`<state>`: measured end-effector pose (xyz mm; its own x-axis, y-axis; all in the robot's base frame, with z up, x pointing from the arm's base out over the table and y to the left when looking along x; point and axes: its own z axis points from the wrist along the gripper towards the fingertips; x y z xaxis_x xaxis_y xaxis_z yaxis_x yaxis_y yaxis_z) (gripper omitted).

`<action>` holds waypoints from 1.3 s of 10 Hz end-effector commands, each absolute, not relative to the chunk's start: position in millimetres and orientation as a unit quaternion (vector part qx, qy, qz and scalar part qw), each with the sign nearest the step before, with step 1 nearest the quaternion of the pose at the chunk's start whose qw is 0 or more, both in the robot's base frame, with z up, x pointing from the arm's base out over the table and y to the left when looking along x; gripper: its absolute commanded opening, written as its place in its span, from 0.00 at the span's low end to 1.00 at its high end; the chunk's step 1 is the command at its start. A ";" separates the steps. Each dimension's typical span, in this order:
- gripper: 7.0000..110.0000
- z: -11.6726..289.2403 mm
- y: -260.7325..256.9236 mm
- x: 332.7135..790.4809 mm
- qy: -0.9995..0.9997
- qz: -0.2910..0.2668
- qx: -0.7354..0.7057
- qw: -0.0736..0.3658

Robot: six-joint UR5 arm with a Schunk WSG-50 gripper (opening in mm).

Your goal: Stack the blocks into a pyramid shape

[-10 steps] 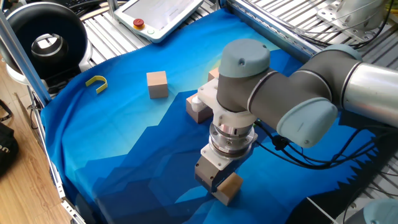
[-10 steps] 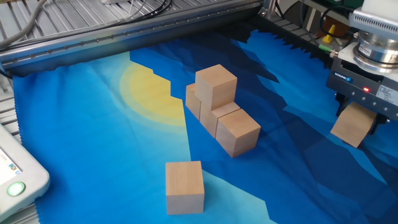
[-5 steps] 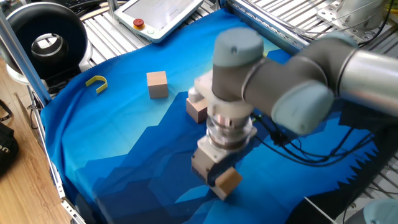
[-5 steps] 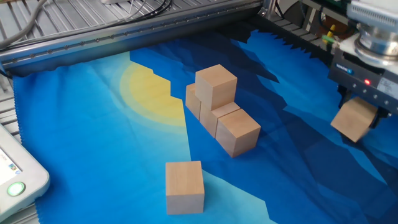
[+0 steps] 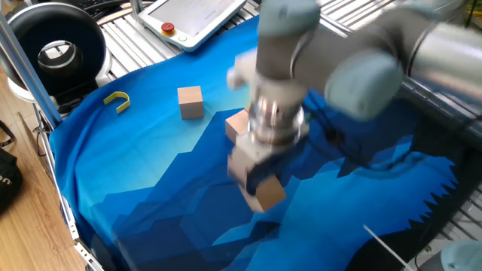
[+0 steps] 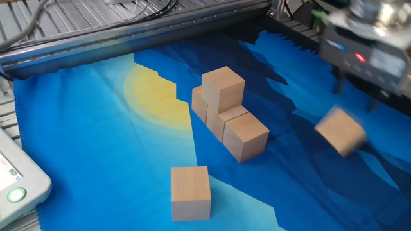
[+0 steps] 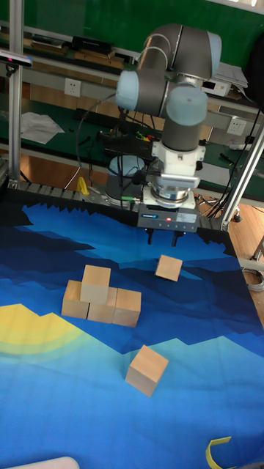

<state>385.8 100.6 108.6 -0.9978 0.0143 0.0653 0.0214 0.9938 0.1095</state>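
The blue cloth point(image 7: 205, 352) with its yellow sun patch covers nearly the whole table, and the grey arm point(image 7: 172, 80) rises over its far side, with the wrist pointing straight down. In both side cameras the arm is smeared with motion blur, so the tall fixed view is the one I trust here. Out in the middle of the cloth is the stack point(image 6: 225, 115): three of the blocks sit in a touching row and a fourth block point(image 6: 223, 88) sits on top, toward one end of the row rather than centred. A lone block point(image 6: 191, 192) stands well apart from the stack, on the lighter blue part of the cloth. The sixth block point(image 7: 169, 267) is just below the gripper point(image 7: 163, 238), tilted a little, with a visible gap between its top and the tips. It is not resting on the cloth but is off it, in the air. The two short dark fingers point(image 7: 150, 236) are spread about a block's width apart, with nothing between them. At the cloth's edge, well away from everything else, is a small yellow hook point(image 5: 117, 100), lying flat beyond the lone block.
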 end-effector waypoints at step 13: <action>0.00 111.6 137.8 428.5 -0.995 -0.046 -0.087 -0.011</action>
<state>428.0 115.0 117.6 -0.9938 0.1094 0.0171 0.1106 0.9881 0.1070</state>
